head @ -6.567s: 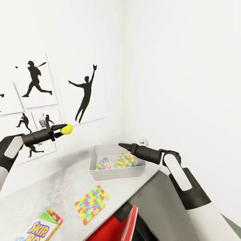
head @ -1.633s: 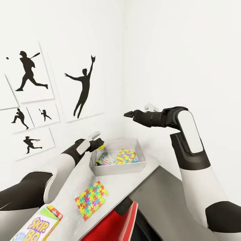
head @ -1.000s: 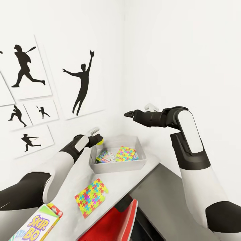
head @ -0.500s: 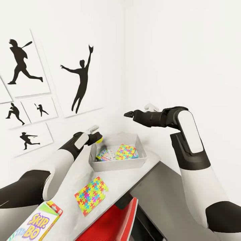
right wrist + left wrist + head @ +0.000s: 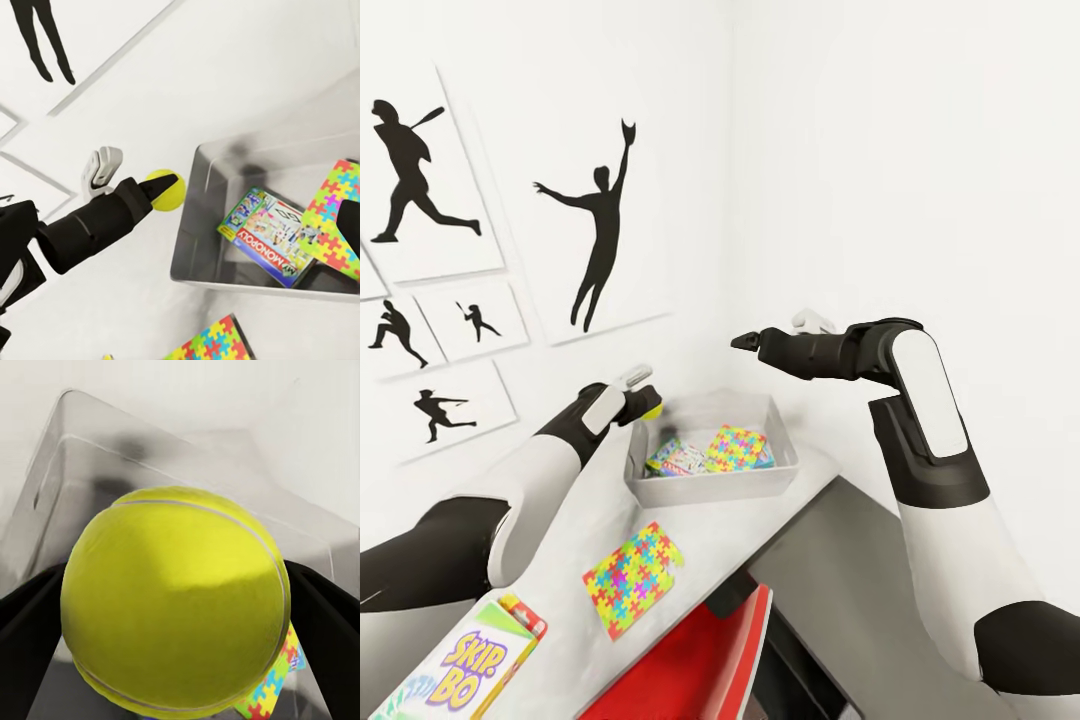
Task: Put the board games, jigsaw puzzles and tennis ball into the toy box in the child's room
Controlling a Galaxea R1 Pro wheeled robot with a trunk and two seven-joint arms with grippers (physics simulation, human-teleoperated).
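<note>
The left gripper [image 5: 647, 404] clamps the tennis ball [image 5: 651, 403] just short of the toy box [image 5: 712, 485] rim; released here, it may bounce out. The right gripper [image 5: 738, 341] looks closed and empty.

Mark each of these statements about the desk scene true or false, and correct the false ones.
1. The left hand grips the tennis ball. True.
2. The ball already rests inside the toy box. False: it is held at the box's near-left corner, above the rim.
3. A jigsaw puzzle lies on the table outside the box. True.
4. The Skip-Bo game is inside the box. False: it lies on the table at the near end.
5. The right hand holds a puzzle. False: it is raised above the box, carrying nothing.
</note>
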